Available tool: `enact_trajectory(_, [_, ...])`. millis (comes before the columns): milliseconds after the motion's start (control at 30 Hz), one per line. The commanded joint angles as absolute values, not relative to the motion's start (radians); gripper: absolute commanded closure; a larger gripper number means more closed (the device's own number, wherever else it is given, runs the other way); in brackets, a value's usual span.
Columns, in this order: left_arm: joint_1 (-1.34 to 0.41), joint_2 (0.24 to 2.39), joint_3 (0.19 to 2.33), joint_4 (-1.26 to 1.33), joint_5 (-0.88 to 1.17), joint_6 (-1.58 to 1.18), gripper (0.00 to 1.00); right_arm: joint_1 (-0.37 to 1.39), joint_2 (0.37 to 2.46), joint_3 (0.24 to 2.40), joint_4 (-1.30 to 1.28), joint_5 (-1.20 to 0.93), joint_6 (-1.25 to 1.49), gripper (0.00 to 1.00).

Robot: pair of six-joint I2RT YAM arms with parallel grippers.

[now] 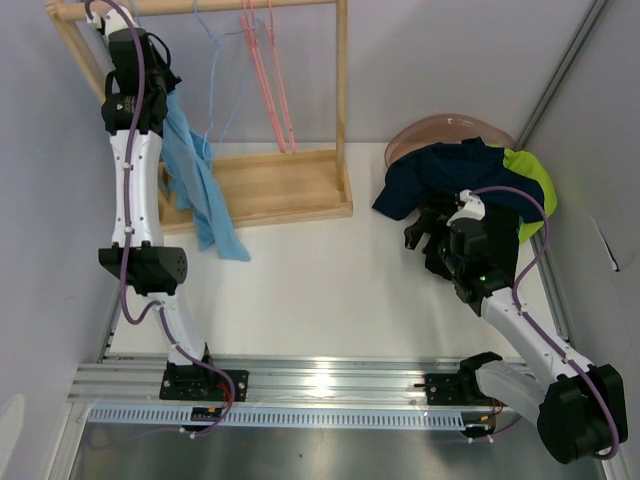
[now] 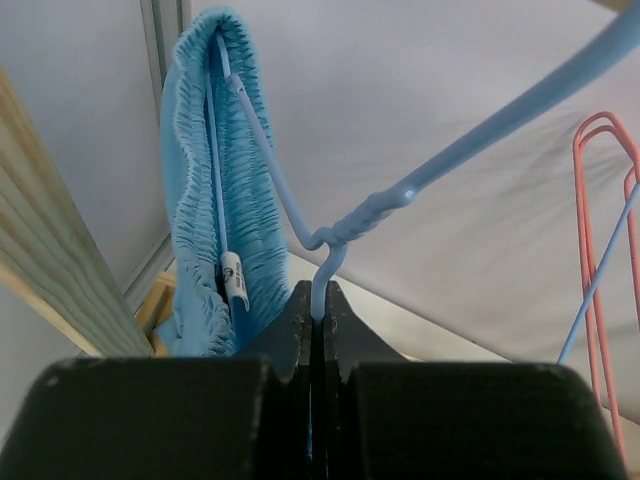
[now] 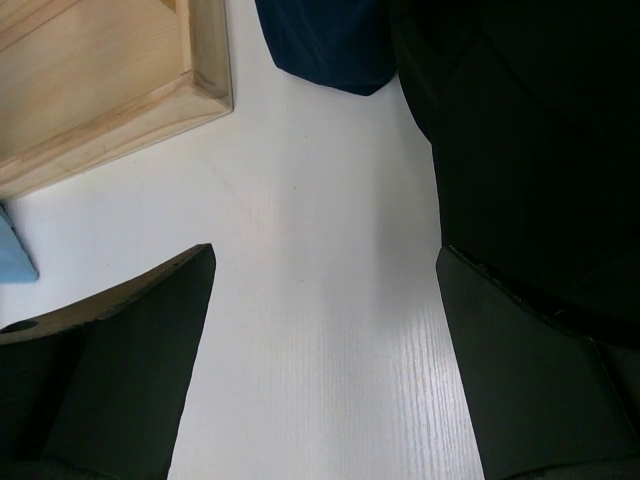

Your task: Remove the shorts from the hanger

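Observation:
Light blue shorts [image 1: 195,180] hang from a pale blue wire hanger [image 2: 340,235] at the left end of the wooden rack. In the left wrist view their gathered waistband [image 2: 210,200] drapes over the hanger's left arm. My left gripper [image 1: 155,70] [image 2: 320,300] is shut on the hanger's other arm, just below the twist in the wire. Navy shorts [image 1: 440,175] [image 3: 330,45] and lime green shorts [image 1: 530,180] lie in a heap at the right. My right gripper [image 1: 425,225] [image 3: 325,255] hovers open over bare table beside that heap, holding nothing.
The wooden rack's base [image 1: 280,185] [image 3: 110,80] stands at the back left, its rail across the top. Pink hangers [image 1: 270,80] [image 2: 590,250] and an empty blue hanger [image 1: 220,60] hang there. A pinkish bowl [image 1: 450,130] sits behind the heap. Dark cloth [image 3: 520,120] fills the right wrist view's right side.

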State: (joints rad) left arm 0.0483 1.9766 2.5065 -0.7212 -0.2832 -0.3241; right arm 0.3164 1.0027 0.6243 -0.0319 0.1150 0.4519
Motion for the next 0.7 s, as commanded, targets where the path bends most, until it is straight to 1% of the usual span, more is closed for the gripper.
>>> enact_trajectory(0, [0.06, 1.954, 2.554, -0.71, -0.261, -0.336, 1.0, 0.33, 1.011, 0.617, 0.028, 0.12, 0.457, 0.0])
enact_trajectory(200, [0.055, 1.876, 2.556, -0.703, -0.207, -0.347, 1.0, 0.371, 1.003, 0.635, 0.035, 0.13, 0.46, 0.01])
enact_trajectory(300, [0.048, 1.818, 2.562, -0.696, -0.187, -0.356, 1.0, 0.44, 0.986, 0.667, 0.069, 0.1, 0.43, 0.01])
enact_trajectory(333, [0.046, 1.787, 2.56, -0.696, -0.184, -0.359, 1.0, 0.503, 0.982, 0.682, 0.087, 0.091, 0.417, 0.01])
enact_trajectory(433, [0.037, 1.744, 2.539, -0.699, -0.175, -0.362, 1.0, 0.616, 0.985, 0.777, 0.103, 0.106, 0.364, 0.01])
enact_trajectory(467, [0.029, 1.714, 2.53, -0.701, -0.178, -0.364, 1.0, 0.697, 0.995, 0.81, 0.107, 0.115, 0.354, 0.01])
enact_trajectory(533, [0.022, 1.683, 2.487, -0.706, -0.182, -0.364, 1.0, 0.786, 1.047, 0.923, 0.11, 0.138, 0.324, 0.0])
enact_trajectory(567, [0.012, 1.666, 2.473, -0.707, -0.187, -0.365, 1.0, 0.88, 1.074, 0.964, 0.11, 0.176, 0.31, 0.01])
enact_trajectory(600, [0.009, 1.631, 2.444, -0.71, -0.193, -0.367, 1.0, 0.923, 1.135, 1.053, 0.11, 0.193, 0.279, 0.01])
enact_trajectory(667, [-0.02, 1.597, 2.387, -0.703, -0.196, -0.368, 1.0, 1.004, 1.21, 1.141, 0.118, 0.23, 0.255, 0.01])
